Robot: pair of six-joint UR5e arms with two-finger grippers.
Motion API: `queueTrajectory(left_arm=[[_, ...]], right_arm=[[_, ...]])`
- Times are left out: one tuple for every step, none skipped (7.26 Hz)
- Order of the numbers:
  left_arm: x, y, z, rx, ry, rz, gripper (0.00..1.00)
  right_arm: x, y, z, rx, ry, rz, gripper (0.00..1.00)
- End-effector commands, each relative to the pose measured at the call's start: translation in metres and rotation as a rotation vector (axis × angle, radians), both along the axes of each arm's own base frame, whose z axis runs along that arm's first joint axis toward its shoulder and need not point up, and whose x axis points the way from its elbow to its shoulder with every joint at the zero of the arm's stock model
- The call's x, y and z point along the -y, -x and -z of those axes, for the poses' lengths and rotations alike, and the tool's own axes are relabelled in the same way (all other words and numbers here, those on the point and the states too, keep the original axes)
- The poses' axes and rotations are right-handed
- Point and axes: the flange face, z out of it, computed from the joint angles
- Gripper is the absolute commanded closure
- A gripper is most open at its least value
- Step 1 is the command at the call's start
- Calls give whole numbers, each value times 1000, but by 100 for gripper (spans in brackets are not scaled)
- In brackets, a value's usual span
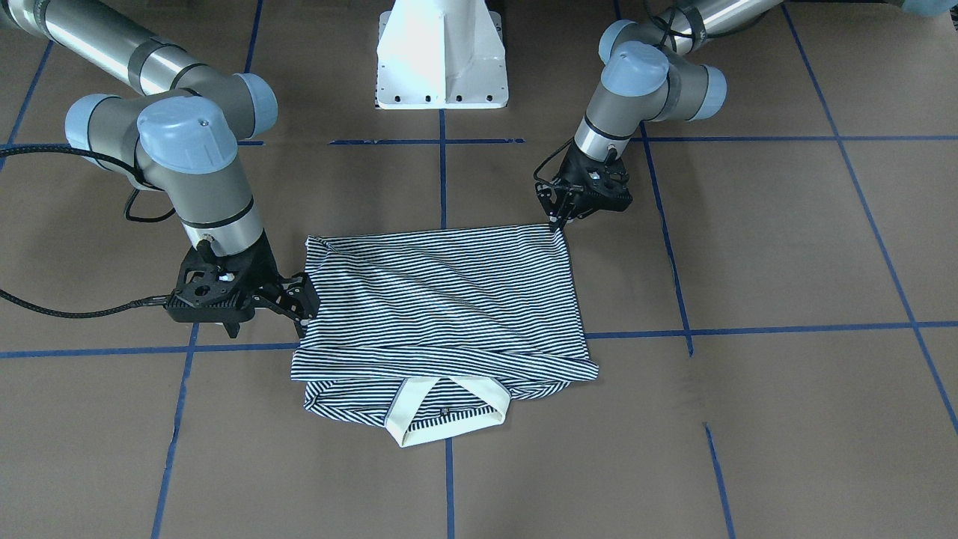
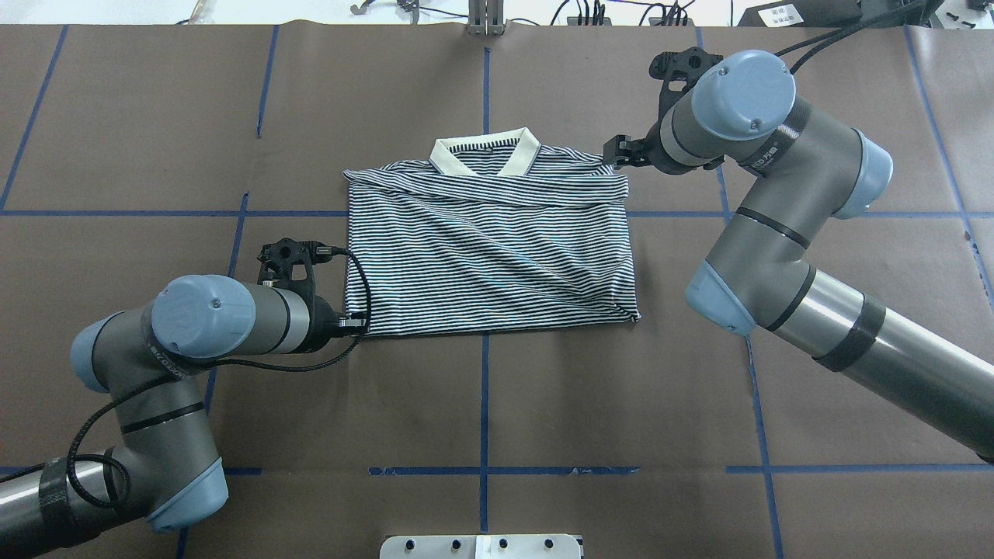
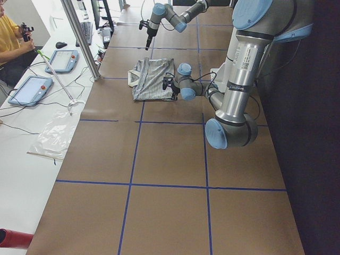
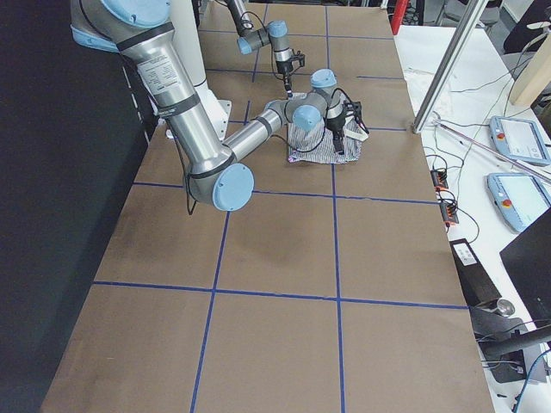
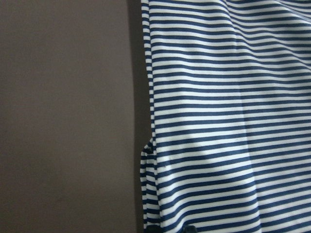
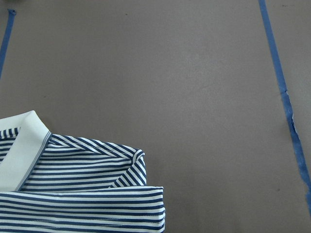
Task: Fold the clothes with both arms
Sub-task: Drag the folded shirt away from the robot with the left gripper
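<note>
The striped polo shirt (image 1: 441, 299) lies folded into a flat rectangle mid-table, its cream collar (image 2: 449, 155) at the far edge. It also shows in the overhead view (image 2: 489, 248). My left gripper (image 1: 557, 219) is low at the shirt's near-left corner (image 2: 361, 322), its fingers pinched together on the corner. My right gripper (image 1: 304, 323) is at the shirt's right edge by the far shoulder (image 2: 615, 155), its fingers wide open above the table. The left wrist view shows the shirt's side edge (image 5: 218, 121). The right wrist view shows the collar and the folded shoulder (image 6: 82, 194).
The table is covered in brown paper with a grid of blue tape lines (image 2: 485, 373). The white pedestal base (image 1: 441, 60) stands at the robot's side of the table. Tablets (image 3: 61, 58) and a person (image 3: 10, 37) are beyond the far table edge.
</note>
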Motion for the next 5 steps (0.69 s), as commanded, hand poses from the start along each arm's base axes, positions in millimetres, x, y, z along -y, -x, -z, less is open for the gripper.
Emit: queueTrajectory(left_arm=[[4, 4, -3, 9, -8, 5, 100], [20, 17, -4, 18, -25, 25, 100], [43, 35, -10, 60, -103, 18, 100], [79, 57, -27, 116, -140, 42, 100], [113, 77, -48, 176, -174, 56, 100]], right_arm=[[0, 1, 0, 0, 0, 1, 0], [0, 0, -1, -2, 2, 0, 0], [0, 1, -1, -3, 2, 0, 0], [0, 1, 0, 0, 3, -3, 0], [-1, 2, 0, 3, 8, -6, 0]])
